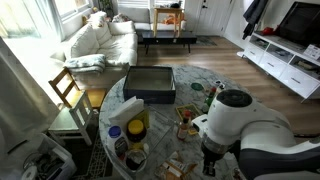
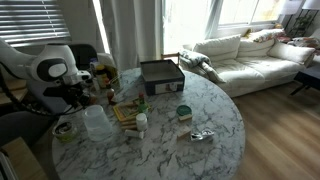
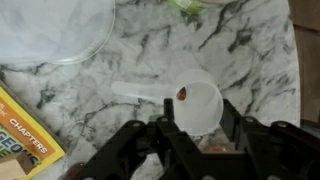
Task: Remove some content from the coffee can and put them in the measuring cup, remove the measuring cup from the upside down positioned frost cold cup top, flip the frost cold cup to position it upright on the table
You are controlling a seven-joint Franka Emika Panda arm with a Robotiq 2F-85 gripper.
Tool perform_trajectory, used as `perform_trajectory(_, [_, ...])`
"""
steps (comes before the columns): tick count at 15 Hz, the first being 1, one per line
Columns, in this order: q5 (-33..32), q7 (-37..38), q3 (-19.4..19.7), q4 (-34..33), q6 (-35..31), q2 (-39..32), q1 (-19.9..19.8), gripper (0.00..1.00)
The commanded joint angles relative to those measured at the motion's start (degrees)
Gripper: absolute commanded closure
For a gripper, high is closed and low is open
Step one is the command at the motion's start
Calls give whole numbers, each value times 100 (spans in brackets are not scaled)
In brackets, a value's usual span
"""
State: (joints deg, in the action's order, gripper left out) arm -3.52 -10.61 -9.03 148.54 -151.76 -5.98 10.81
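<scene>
In the wrist view a small white measuring cup (image 3: 195, 103) with a short handle is over the marble table (image 3: 250, 50), and a small brown piece (image 3: 181, 94) is inside it. My gripper (image 3: 197, 120) holds it, partly closed, with one finger on each side of the bowl. A small orange bit shows low between the jaws; I cannot tell what it is. The frost cold cup (image 3: 45, 25) is at the upper left of the wrist view, wide rim showing. It stands beside my gripper (image 2: 82, 97) in an exterior view (image 2: 97, 121).
A black box (image 2: 160, 75) sits at the table's far side, also in an exterior view (image 1: 150, 85). Small jars (image 2: 142, 122), a green-lidded tin (image 2: 184, 112) and a foil wrapper (image 2: 202, 134) lie mid-table. A book (image 3: 20, 140) lies next to my gripper. A yellow can (image 1: 137, 127) stands near the edge.
</scene>
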Motion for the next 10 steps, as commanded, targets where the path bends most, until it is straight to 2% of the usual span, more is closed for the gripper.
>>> perform_trajectory(1, [10,133,-65,-43,-262,-277,-46,77])
perform_trajectory(2, [10,161,-66,-42,-298,-306,-48,77])
perform_trajectory(3, [64,163,-79,-45,-311,-332,-56,35])
perform_trajectory(4, [185,80,-131,-31,-242,-232,-69,26])
perform_trajectory(8, [536,94,-255,19,369,396,-37,0])
perform_trajectory(10, [522,159,-239,40,798,745,-13,0])
